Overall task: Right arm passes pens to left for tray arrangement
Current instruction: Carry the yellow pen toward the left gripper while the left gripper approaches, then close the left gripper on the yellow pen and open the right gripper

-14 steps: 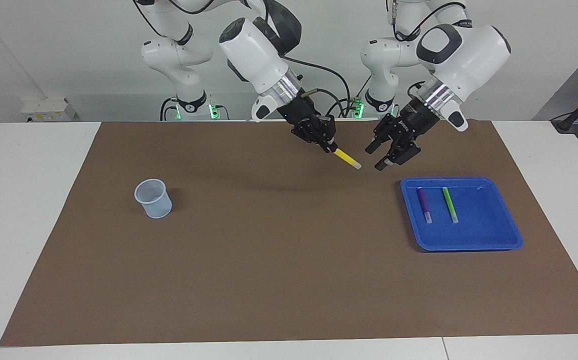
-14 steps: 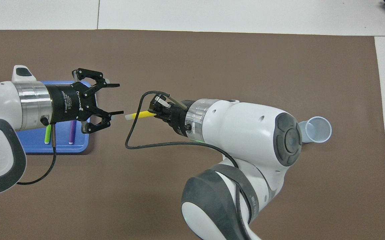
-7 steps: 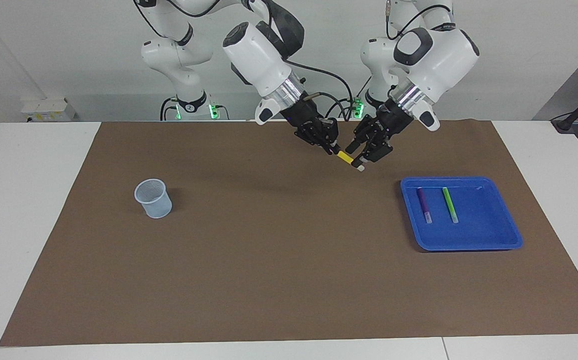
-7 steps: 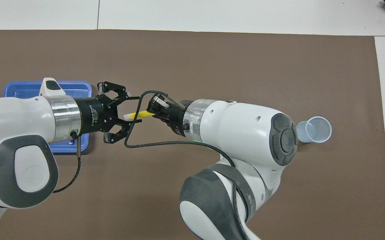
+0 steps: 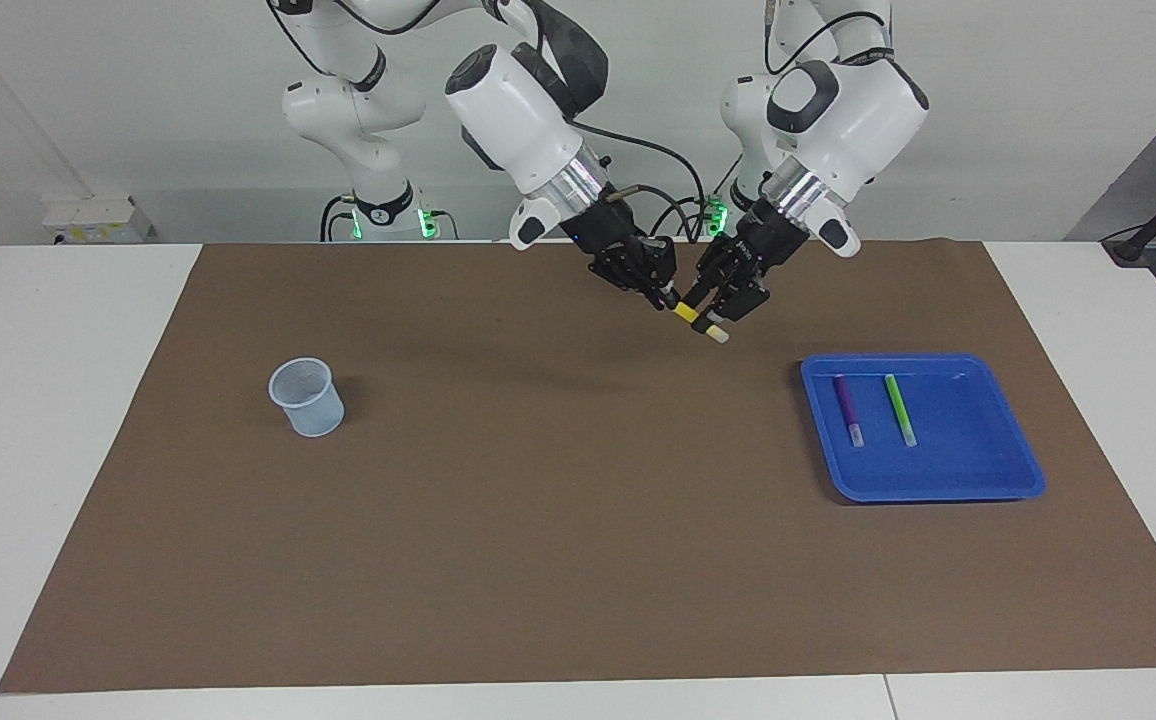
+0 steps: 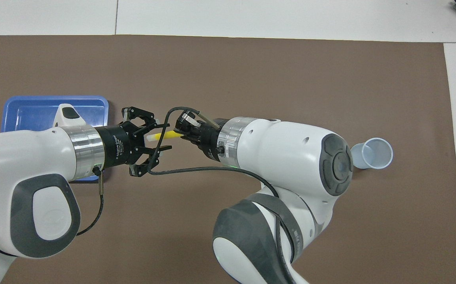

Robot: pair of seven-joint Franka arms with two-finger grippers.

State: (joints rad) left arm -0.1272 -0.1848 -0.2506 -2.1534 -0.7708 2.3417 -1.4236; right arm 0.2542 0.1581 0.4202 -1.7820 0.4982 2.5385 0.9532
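The yellow pen [image 5: 695, 322] is held up in the air between the two grippers, over the brown mat [image 5: 578, 560] at the robots' end of the table. The right gripper [image 5: 666, 296] is clamped on one end of it, fingertips pressed together on the barrel. The pen slants down and away from that gripper, its whitish tip at the low end. The left gripper [image 5: 710, 312] has been brought over the pen's free end, with one finger on each side of the barrel. From the overhead view those fingers [image 6: 159, 126] are seen partly spread around the pen; whether they already press on it cannot be told.

The right arm [image 5: 523, 110] is angled down from its base toward the middle of the mat, with a black cable [image 6: 196, 170] looped from its wrist. The left arm [image 5: 838, 100] is angled down toward the right gripper, so that the two wrists are pointed at each other and the grippers almost meet.

The blue tray [image 5: 1023, 470] lies on the mat toward the left arm's end, beside and below the left gripper. In it the purple pen [image 5: 849, 410] and the green pen [image 5: 900, 409] are laid side by side, apart, roughly parallel. A pale mesh cup [image 5: 307, 397] stands upright on the mat toward the right arm's end, well apart from both grippers.
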